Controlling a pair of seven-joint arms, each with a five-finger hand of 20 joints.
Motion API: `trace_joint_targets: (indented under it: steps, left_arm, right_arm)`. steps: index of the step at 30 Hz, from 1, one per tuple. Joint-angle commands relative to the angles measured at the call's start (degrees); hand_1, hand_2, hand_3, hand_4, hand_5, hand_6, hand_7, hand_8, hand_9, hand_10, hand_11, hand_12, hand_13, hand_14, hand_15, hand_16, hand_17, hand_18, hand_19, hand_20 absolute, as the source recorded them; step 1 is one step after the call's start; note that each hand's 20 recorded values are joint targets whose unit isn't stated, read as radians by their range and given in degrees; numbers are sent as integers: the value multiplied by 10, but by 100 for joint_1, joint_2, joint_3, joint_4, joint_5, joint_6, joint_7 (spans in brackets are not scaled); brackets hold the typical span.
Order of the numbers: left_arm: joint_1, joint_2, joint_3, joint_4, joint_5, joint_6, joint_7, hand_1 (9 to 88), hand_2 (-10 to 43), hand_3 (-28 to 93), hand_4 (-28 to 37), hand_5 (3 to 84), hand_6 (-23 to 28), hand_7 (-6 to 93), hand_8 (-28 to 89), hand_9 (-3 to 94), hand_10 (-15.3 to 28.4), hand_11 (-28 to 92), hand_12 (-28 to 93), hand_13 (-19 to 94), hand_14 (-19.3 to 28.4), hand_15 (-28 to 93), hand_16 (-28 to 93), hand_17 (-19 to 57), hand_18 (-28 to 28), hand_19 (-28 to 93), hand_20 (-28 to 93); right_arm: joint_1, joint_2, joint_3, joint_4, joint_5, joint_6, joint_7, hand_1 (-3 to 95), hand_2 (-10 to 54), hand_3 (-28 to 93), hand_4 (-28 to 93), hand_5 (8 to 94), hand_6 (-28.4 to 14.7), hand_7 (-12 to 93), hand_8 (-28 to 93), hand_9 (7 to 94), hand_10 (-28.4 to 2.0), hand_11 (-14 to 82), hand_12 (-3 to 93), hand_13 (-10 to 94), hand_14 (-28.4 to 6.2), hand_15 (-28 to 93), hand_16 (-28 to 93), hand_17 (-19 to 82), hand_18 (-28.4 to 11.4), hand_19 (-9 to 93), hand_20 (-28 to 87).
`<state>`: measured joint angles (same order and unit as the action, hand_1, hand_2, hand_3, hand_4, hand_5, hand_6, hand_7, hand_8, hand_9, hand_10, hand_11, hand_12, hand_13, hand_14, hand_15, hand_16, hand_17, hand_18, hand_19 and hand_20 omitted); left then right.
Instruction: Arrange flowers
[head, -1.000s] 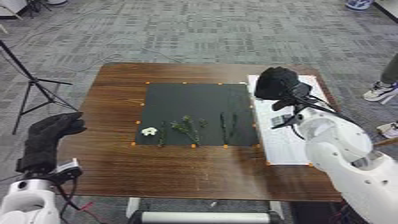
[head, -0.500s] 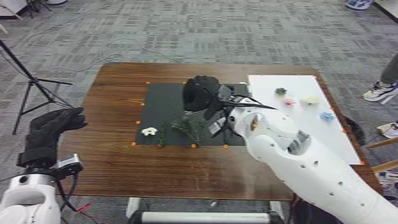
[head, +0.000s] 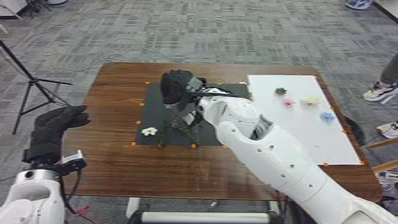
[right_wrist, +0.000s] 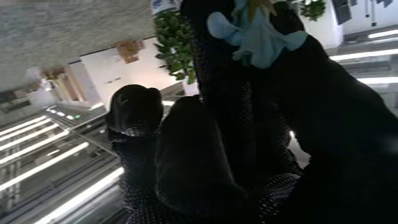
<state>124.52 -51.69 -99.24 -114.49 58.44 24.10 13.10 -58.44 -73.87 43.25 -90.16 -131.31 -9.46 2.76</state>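
Flower in hand above the mat; my own arm obstructs the view

The brown wooden table (head: 115, 170) carries the whole layout. My white jointed right arm (head: 258, 145) crosses it and covers part of the mat, the chief obstruction to checking placement. The white rectangular board (head: 293, 125) appears to serve as supply, the flat black mat (head: 157, 115) as arranging ground.

My black-gloved right hand (head: 176, 87), above the mat's far-left area, pinches a pale bluish-white flower (right_wrist: 258, 50) between thumb and finger, petals exposed, presumably to spare them at release. My black-gloved left hand (head: 60, 120) is closed, beside the mat and clear of the work.

Thin green stems (head: 187, 132) lie at the mat's near edge, partly under the arm; a low return could drag them. Beside them rests a small white flower (head: 149, 131). On the board, pink (head: 289, 102), yellow (head: 311, 100), blue (head: 327, 116) and dark green (head: 281, 91) blooms sit apart, probably for separate picking.
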Motion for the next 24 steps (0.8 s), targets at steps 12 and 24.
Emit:
trace_joint_targets:
  steps: [12, 24]
  left_arm:
    - [-169, -58, 242, 59, -30, -38, 7, 341, 98, 674, -237, 559, 23, 244, -86, 582, 134, 295, 141, 470, 178, 454, -17, 69, 141, 272, 254]
    - [-255, -71, 339, 64, -48, -71, 53, 340, 98, 674, -237, 560, 22, 244, -85, 581, 133, 295, 142, 468, 178, 453, -16, 67, 141, 271, 255]
  right_arm:
    - [-517, -1048, 149, 1136, -945, 851, -100, 581, -95, 631, -236, 782, 40, 279, -31, 903, -77, 49, 216, 898, -33, 837, 289, 494, -220, 898, 443]
    - [-477, -1250, 216, 1559, -1830, 1298, -7, 579, -95, 626, -237, 776, 40, 280, -40, 887, -77, 43, 191, 902, -33, 840, 290, 498, -219, 905, 435]
